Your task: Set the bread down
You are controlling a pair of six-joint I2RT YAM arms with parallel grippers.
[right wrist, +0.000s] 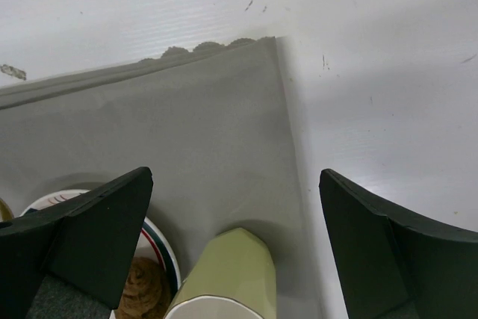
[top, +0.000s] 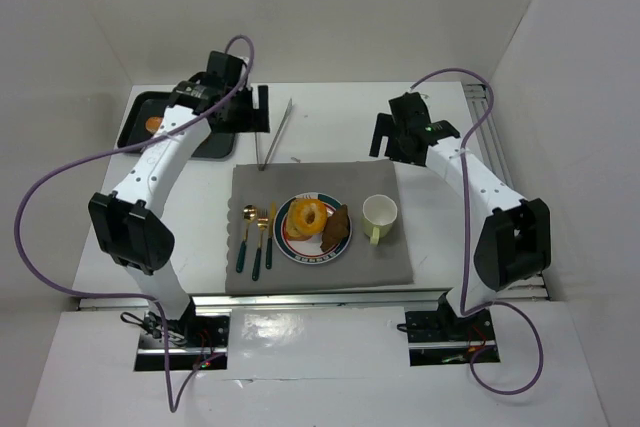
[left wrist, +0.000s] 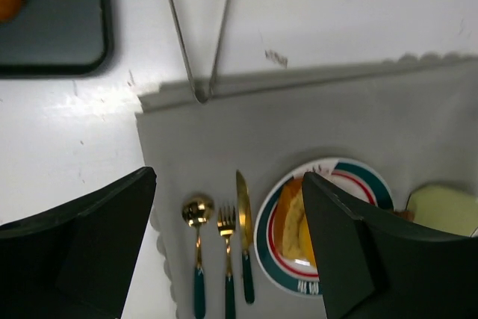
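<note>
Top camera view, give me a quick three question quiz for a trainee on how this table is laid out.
1. True or false: the pale green mug stands on the plate.
2. Which piece of cutlery lies closest to the plate? A) spoon B) fork C) knife
3. Fill in: the joined end of the tongs reaches the far edge of the grey ____.

Key: 1 false, the mug stands beside the plate on the placemat. 2 C. 3 placemat.
</note>
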